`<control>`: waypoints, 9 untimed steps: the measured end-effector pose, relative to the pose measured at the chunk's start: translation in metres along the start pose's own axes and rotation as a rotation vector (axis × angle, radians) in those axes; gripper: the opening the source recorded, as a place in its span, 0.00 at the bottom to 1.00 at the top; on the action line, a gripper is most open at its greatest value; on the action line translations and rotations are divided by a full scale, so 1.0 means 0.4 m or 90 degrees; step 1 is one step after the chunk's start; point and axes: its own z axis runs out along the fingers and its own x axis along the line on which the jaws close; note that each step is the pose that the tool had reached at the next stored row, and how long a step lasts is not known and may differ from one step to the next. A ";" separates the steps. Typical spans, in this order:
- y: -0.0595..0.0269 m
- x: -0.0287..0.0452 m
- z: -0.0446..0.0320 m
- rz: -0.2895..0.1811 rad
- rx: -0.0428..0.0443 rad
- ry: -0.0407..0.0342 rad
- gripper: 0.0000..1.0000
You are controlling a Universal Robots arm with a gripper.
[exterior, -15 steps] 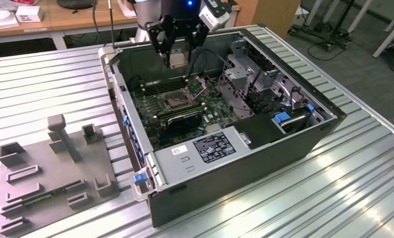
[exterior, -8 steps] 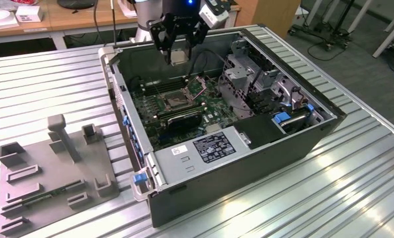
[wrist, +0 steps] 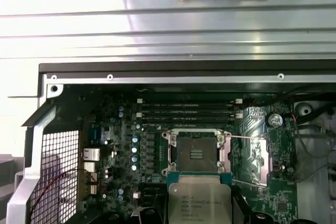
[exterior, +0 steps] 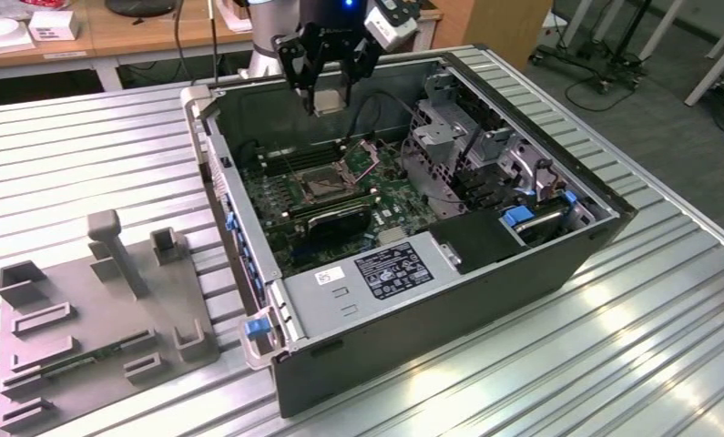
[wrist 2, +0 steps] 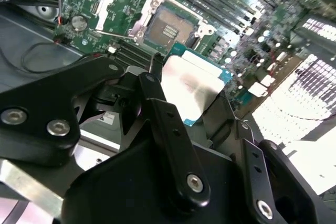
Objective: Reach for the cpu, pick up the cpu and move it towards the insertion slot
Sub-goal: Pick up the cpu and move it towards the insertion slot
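Note:
My gripper (exterior: 328, 98) hangs over the back of the open computer case, shut on the cpu (exterior: 329, 100), a flat square chip with a silvery top. In the second wrist view the cpu (wrist 2: 191, 87) sits between black fingers (wrist 2: 163, 114), tilted above the motherboard. The insertion slot (exterior: 322, 187) lies lower on the board, a silver-framed square socket with a dark centre and its lid (exterior: 364, 157) swung up. In the first wrist view the cpu (wrist: 199, 200) sits just short of the insertion slot (wrist: 196, 153), apart from it.
The case's walls (exterior: 222, 173), a drive cage (exterior: 459, 137) and a power supply (exterior: 398, 264) surround the board. Long black memory slots (wrist: 186, 109) run beside the socket. A grey plastic tray (exterior: 95, 319) holding a green memory stick (exterior: 82, 360) lies on the slatted metal table (exterior: 605, 346).

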 end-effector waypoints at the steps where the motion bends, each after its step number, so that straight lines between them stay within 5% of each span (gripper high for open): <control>1: 0.005 -0.002 0.003 0.000 0.0000 0.0000 0.55; 6: 0.028 -0.005 0.011 0.000 0.0027 0.0000 0.55; 9: 0.038 -0.005 0.016 0.000 0.0121 -0.0001 0.55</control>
